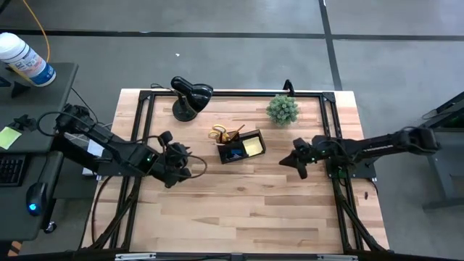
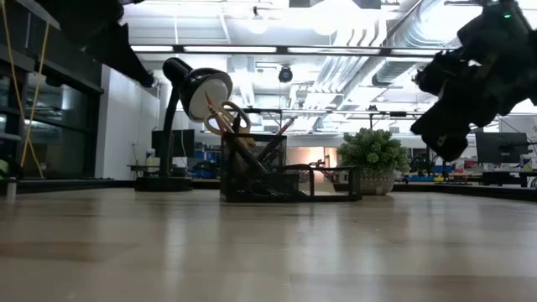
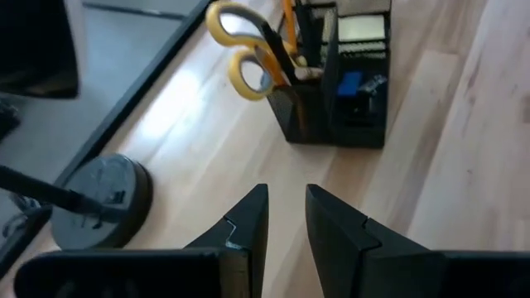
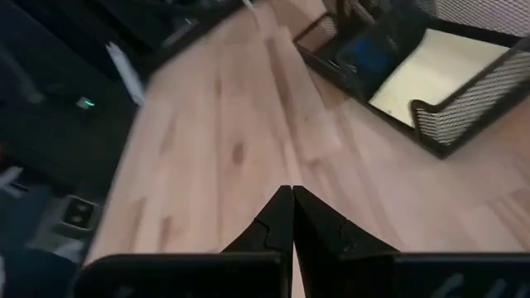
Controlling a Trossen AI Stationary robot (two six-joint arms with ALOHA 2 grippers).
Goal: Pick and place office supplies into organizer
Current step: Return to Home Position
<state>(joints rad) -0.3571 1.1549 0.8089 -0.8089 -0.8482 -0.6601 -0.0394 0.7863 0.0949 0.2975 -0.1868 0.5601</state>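
On the wooden table (image 1: pixel 239 210), the left gripper (image 3: pixel 286 200) hovers left of centre, fingers slightly apart and empty; the right gripper (image 4: pixel 291 195) hovers right of centre, fingers pressed together. Between them the black organizer (image 1: pixel 241 147) holds yellow-handled scissors (image 1: pixel 225 134), a yellow sticky-note pad (image 1: pixel 253 146) and a blue block (image 3: pixel 350 83)

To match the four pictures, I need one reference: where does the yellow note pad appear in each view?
High view: note pad, table centre, inside the organizer.
Low view: not visible.
Left wrist view: top edge, right of centre.
Right wrist view: upper right.
Shared landmark: the black mesh organizer, seen in all four.
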